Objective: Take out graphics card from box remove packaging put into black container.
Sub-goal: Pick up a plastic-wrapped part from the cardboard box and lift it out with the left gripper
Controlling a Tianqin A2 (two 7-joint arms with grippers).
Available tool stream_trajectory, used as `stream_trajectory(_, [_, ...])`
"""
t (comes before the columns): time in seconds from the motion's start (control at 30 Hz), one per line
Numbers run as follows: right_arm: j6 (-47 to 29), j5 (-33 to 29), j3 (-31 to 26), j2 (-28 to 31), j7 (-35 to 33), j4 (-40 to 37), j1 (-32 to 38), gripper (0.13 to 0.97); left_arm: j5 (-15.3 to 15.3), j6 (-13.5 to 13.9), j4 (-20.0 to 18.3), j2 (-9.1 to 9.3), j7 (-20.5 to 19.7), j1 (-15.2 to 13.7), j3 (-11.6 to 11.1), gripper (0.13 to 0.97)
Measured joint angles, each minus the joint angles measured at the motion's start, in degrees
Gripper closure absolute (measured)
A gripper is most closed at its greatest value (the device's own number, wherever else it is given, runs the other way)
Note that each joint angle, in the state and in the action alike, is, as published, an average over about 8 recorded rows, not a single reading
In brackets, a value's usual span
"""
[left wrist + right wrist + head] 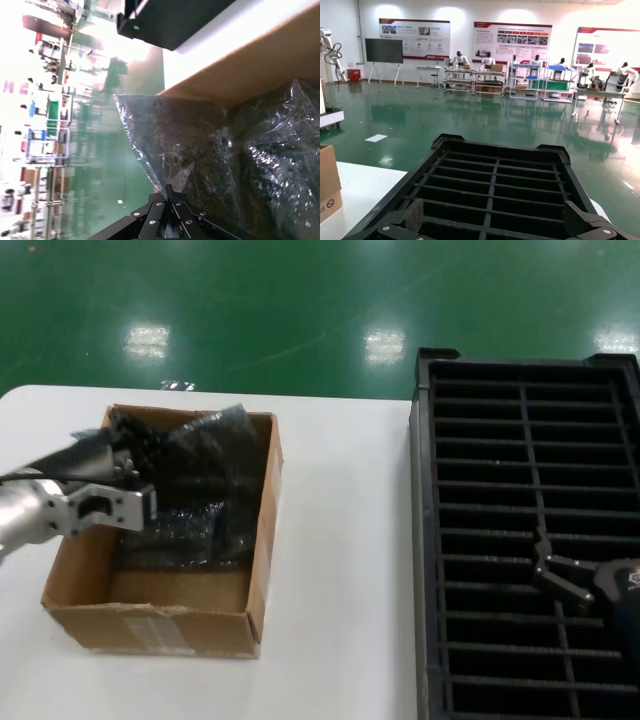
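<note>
Seen from the head camera: a white table (340, 540) before a green floor (300, 310), carrying two large items. At 9 o'clock, the box (165, 620), brown corrugated cardboard with tape and a label on its front wall, open at the top. At 3 o'clock, well apart from it across bare tabletop, the black container (520, 480), ribbed into many narrow parallel slots.

Inside the box, toward its far side at 11 o'clock, the packaging (195, 490): crinkly translucent plastic over a dark mass, one corner raised above the far rim. Presumably holding the graphics card, though no board, bracket or ports distinguishable through the film. Only a near strip of the box floor bare cardboard.

Reaching in over the box's left wall from 9 o'clock, the left gripper (130, 468), silver arm behind it. In the left wrist view, fingertips (168, 196) pressed together on the pointed edge of the bag (200, 150), plastic drawn taut from that pinch, cardboard wall beyond it.

At 4 o'clock, the right gripper (548, 562) hanging over the near slots of the black container, dark fingers spread in a V, nothing between them. In the right wrist view, both finger pads (412, 216) wide apart at the frame's lower edge, the slotted tray (495, 180) stretching away, a corner of the cardboard box (329, 182) at the side, a hall with shelving and wall posters behind.
</note>
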Motion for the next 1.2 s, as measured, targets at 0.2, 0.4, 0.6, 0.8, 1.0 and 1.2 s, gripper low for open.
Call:
stream_trajectory(0.2, [0.0,0.0,0.0,0.0,0.0,0.0,0.0,0.129,4.0,-0.4,-13.3,-5.49,-7.0,6.2,-3.5,0.958])
stream_trajectory(0.4, [0.0,0.0,0.0,0.0,0.0,0.0,0.0,0.129,6.2,-1.9,-27.6,-10.39,-12.7,14.7,-10.0,0.958])
stream_trajectory(0.6, [0.0,0.0,0.0,0.0,0.0,0.0,0.0,0.129,5.4,-3.8,-39.6,-13.73,-15.4,23.0,-15.3,0.958])
stream_trajectory(0.8, [0.0,0.0,0.0,0.0,0.0,0.0,0.0,0.129,2.5,-5.4,-46.6,-15.57,-14.8,29.7,-17.0,0.958])
stream_trajectory(1.0, [0.0,0.0,0.0,0.0,0.0,0.0,0.0,0.129,-0.7,-6.7,-50.7,-15.91,-12.2,34.5,-16.0,0.958])
stream_trajectory(1.2, [0.0,0.0,0.0,0.0,0.0,0.0,0.0,0.129,-1.8,-7.6,-52.0,-13.98,-9.9,36.1,-13.0,0.958])
